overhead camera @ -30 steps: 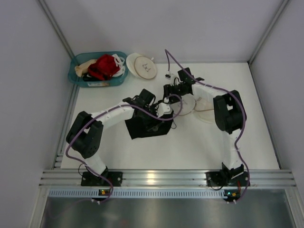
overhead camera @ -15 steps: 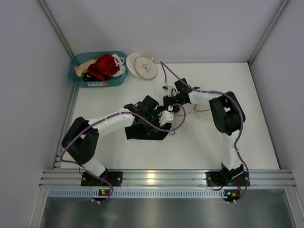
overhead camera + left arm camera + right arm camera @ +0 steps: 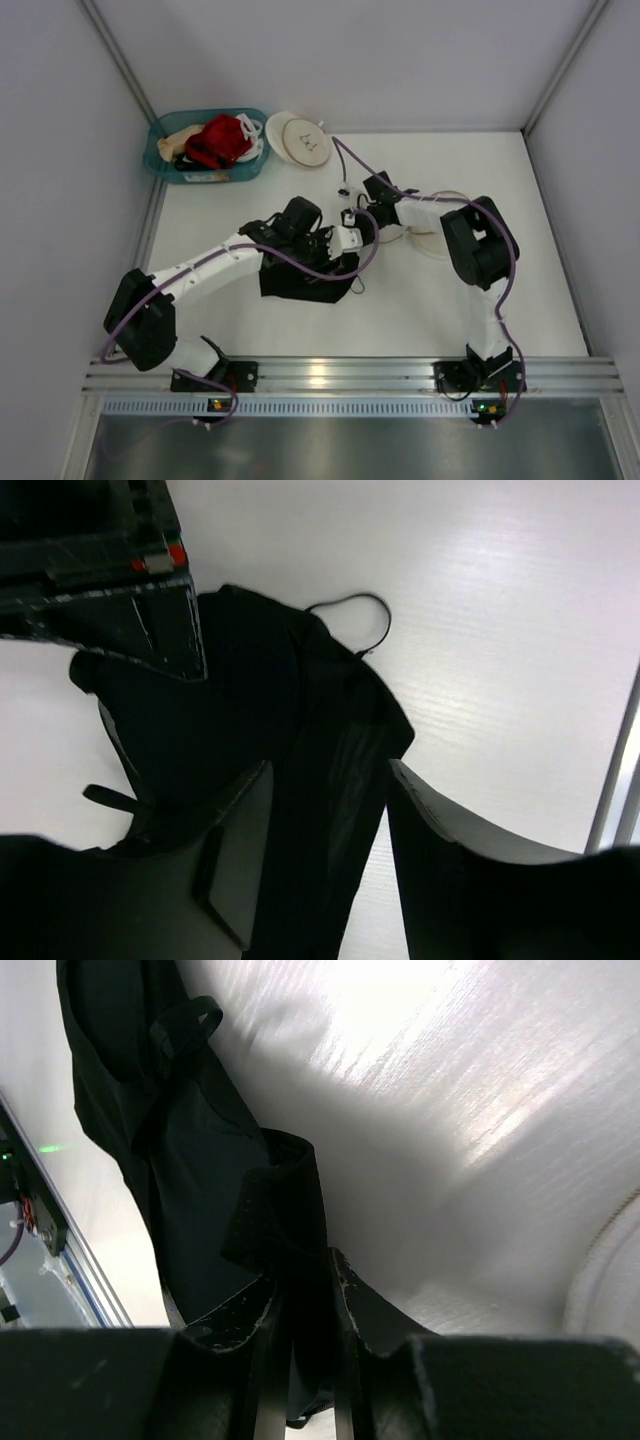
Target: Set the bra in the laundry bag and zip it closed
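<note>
On the table [image 3: 450, 320], a little left of the middle: the bra [image 3: 295, 280], a dark crumpled heap with one thin strap looping out at its near right side. Pinched at a fold on its far right edge by the right end effector [image 3: 300, 1270], fingers clenched on the black fabric with hardly any gap between them. Straddled from the left by the left end effector [image 3: 330, 770]: fingers spread wide, released, with a band of the fabric running between them and a strip of bare table showing beside one finger. Both end effectors close together over the far part of the heap, nearly touching in the top view.

Just to the right, under the right forearm and partly hidden by it: the laundry bag [image 3: 425, 243], round and cream-white, flat on the table, seen only as pale oval outlines. Hard to tell from here how far open. Bra wholly outside the bag, near it but apart.

At the far left corner: a teal basket [image 3: 152, 160] holding a red garment [image 3: 218, 140] and a beige garment [image 3: 180, 140]. Just to its right, a second round bag [image 3: 300, 140] with a tan-rimmed lid and a small dark mark on it, well apart from the bra.
</note>
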`<state>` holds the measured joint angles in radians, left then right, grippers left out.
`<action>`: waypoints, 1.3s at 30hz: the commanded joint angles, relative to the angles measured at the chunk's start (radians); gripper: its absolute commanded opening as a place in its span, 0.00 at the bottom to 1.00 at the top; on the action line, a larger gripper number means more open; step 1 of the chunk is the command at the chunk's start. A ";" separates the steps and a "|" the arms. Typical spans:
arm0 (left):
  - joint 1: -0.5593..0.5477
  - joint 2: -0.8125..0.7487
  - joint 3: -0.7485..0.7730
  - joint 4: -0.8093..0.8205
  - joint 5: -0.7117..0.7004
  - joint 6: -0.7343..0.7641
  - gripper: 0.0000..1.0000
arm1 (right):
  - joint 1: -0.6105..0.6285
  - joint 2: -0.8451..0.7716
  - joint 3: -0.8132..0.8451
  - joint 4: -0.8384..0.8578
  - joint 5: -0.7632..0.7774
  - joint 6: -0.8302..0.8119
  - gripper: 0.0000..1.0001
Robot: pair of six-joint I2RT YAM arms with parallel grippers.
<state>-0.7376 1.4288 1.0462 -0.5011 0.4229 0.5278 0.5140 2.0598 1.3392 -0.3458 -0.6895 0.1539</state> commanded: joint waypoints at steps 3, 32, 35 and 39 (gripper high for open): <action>-0.003 0.073 -0.052 -0.020 -0.055 0.080 0.56 | 0.027 -0.053 -0.020 0.042 0.004 -0.011 0.14; -0.106 0.136 -0.173 -0.002 0.014 0.075 0.00 | 0.031 -0.082 -0.061 0.079 0.004 0.021 0.00; -0.106 0.055 -0.117 -0.007 0.060 0.008 0.00 | 0.031 -0.092 -0.072 0.082 0.007 0.010 0.00; -0.106 -0.033 -0.037 -0.007 0.085 -0.045 0.00 | 0.040 -0.102 -0.083 0.079 0.018 -0.010 0.00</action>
<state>-0.8402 1.4899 0.9272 -0.5255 0.4412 0.5438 0.5308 2.0201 1.2675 -0.3080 -0.6765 0.1745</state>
